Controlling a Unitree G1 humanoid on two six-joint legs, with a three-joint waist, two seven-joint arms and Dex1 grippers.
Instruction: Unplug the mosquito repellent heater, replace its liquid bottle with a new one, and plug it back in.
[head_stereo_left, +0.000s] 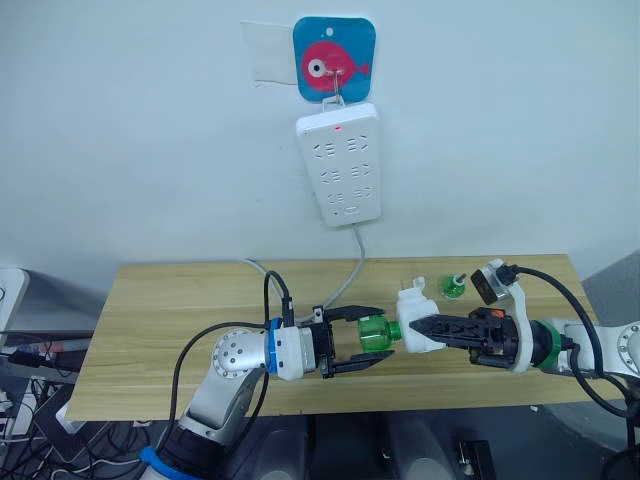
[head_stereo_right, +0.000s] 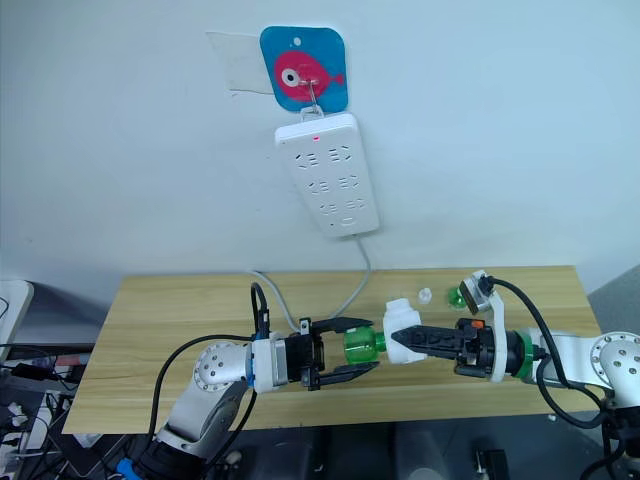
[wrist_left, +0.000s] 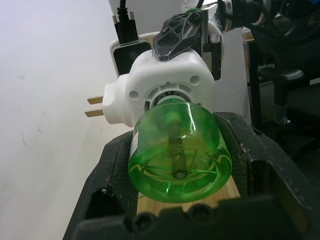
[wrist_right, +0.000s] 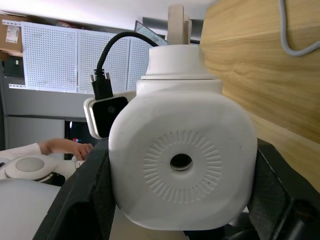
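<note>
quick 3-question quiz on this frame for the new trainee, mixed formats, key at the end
1. Short answer: the green bottle at the left gripper has its neck fitted into what?
2. Multiple choice: what holds the mosquito repellent heater? A) the left gripper B) the right gripper C) nothing, it lies on the table
3. True or false: the heater is plugged into the power strip on the wall.

Key: 1. the mosquito repellent heater; 2. B; 3. false, its prongs are bare and it is held over the table.
</note>
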